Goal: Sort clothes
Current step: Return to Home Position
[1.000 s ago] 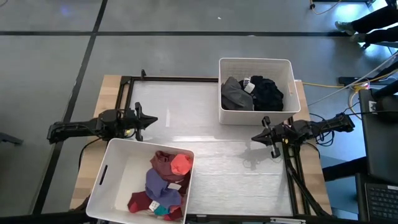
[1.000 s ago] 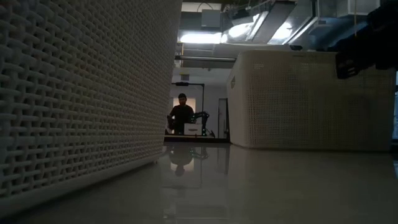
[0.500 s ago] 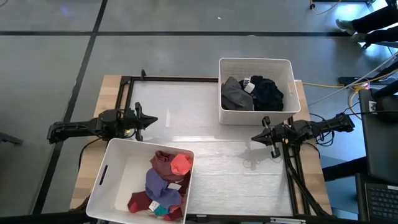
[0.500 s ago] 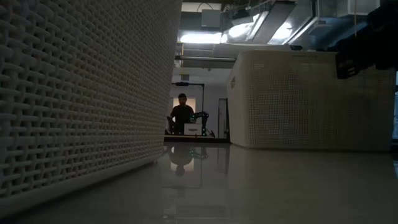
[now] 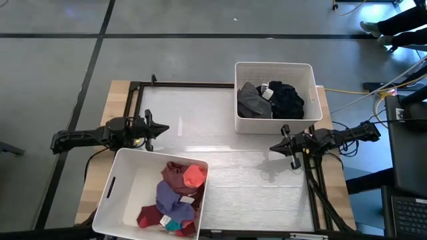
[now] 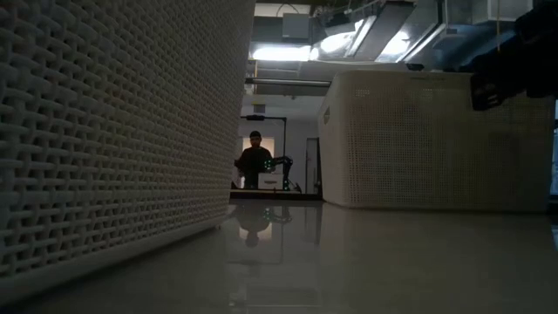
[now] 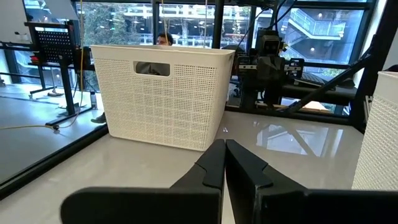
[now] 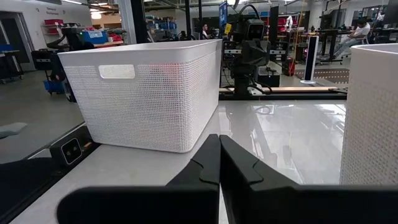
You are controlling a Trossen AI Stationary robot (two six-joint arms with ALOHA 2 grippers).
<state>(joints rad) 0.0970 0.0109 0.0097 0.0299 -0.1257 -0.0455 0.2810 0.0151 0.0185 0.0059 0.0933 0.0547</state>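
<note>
Red, maroon, purple and teal clothes (image 5: 177, 197) lie heaped in the white bin (image 5: 123, 197) at the table's near left. Grey and black clothes (image 5: 270, 100) lie in the white bin (image 5: 308, 93) at the far right. My left gripper (image 5: 164, 128) is shut and empty at the table's left side, just beyond the near bin. My right gripper (image 5: 272, 147) is shut and empty at the right side, just nearer than the far bin. The shut fingers show in the left wrist view (image 7: 224, 163) and the right wrist view (image 8: 219, 158).
The glossy white tabletop (image 5: 213, 167) lies bare between the two bins. A black frame (image 5: 187, 84) runs along the far edge. In the low view the near bin's wall (image 6: 113, 131) fills the left side. A person (image 6: 255, 161) stands in the room beyond the table.
</note>
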